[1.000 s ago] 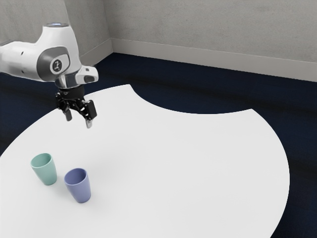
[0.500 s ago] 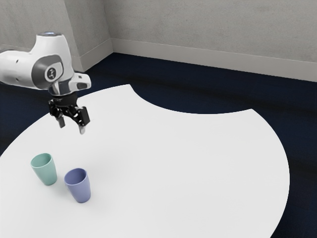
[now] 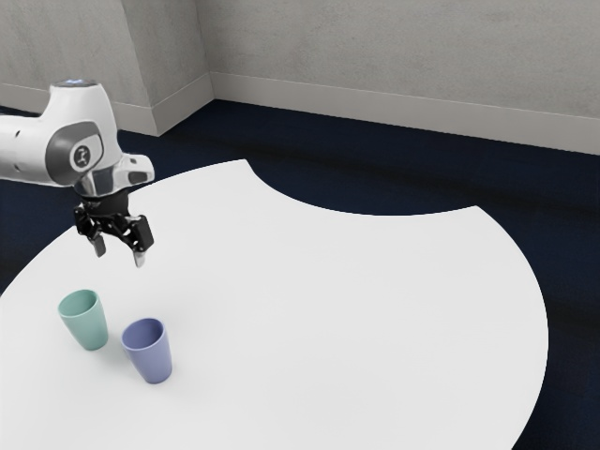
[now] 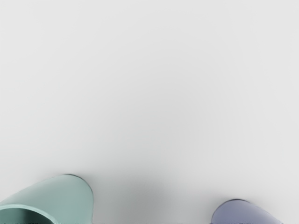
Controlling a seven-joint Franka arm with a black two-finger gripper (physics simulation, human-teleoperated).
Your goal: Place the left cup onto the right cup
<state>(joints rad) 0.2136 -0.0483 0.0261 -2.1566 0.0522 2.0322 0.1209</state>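
1. Two cups stand upright on the white counter (image 3: 328, 300), near its edge at the exterior view's left. They are a green cup (image 3: 82, 319) and a blue cup (image 3: 147, 349), close beside each other but not touching.

2. Since one second ago the gripper (image 3: 119, 255) has travelled toward the exterior view's left and a little downward. Before, it hung further in over the counter. Now it hangs in the air above and behind the green cup, clearly nearer to it than it was.

3. The gripper is open: its two black fingers stand apart, nothing is between them, and it touches no cup.

4. The cups themselves have not moved during this second. Only the arm has changed its place.

5. The camera on the hand shows the green cup (image 4: 51, 200) and the blue cup (image 4: 243, 212) both close under the hand, with bare counter (image 4: 149, 93) beyond them.

6. I judge this to be the approach step. The green cup seems to be the one to lift, and the blue cup the one to receive it. Nothing is grasped yet, so the task is only at its beginning.

7. Next, I think the gripper must come fully over the green cup, go down, and close on its wall. The blue cup stands so near that a wide finger could knock it.
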